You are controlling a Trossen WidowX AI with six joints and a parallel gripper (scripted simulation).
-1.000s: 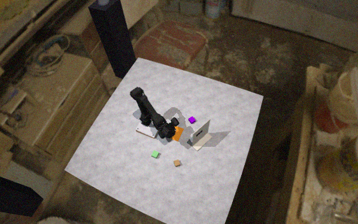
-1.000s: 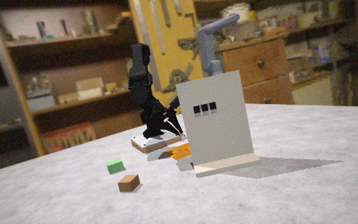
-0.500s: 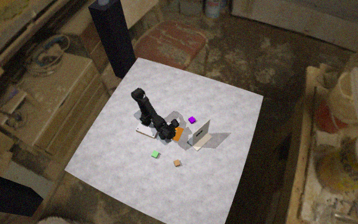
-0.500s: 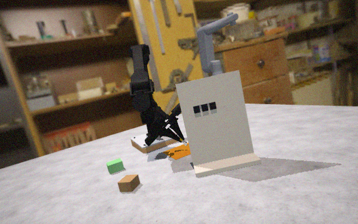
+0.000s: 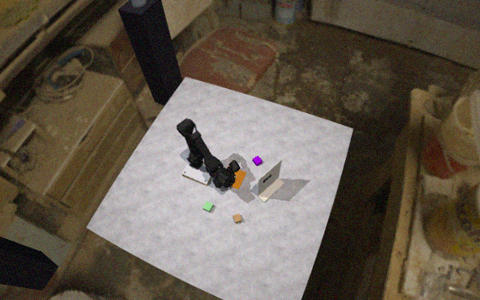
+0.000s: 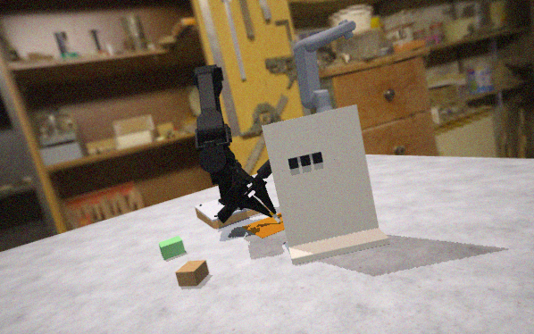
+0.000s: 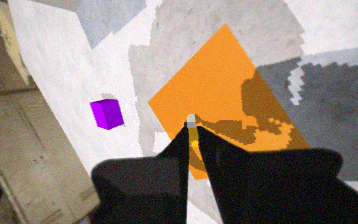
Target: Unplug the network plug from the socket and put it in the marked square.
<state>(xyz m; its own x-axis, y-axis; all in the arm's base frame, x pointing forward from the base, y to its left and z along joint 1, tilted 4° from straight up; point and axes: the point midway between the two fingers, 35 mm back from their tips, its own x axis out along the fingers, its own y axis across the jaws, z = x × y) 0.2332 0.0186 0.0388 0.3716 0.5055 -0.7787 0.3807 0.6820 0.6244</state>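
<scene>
The network plug (image 6: 277,219) (image 7: 191,119) is small, with a pale end and a yellow part behind it. My gripper (image 6: 273,214) (image 7: 192,131) is shut on the plug and points down, with the pale end sticking out past the fingertips. The plug is low over the orange marked square (image 5: 239,180) (image 6: 263,229) (image 7: 210,75), clear of the panel; whether it touches the square I cannot tell. The upright grey panel (image 5: 276,170) (image 6: 328,205) stands beside the square on a pale foot. It has three dark openings.
A purple block (image 5: 257,160) (image 7: 107,114) lies on the panel's side of the arm. A green block (image 5: 208,206) (image 6: 171,247) and a brown block (image 5: 237,218) (image 6: 192,273) lie on the other side. A white-topped board (image 5: 196,176) (image 6: 210,213) lies under the arm.
</scene>
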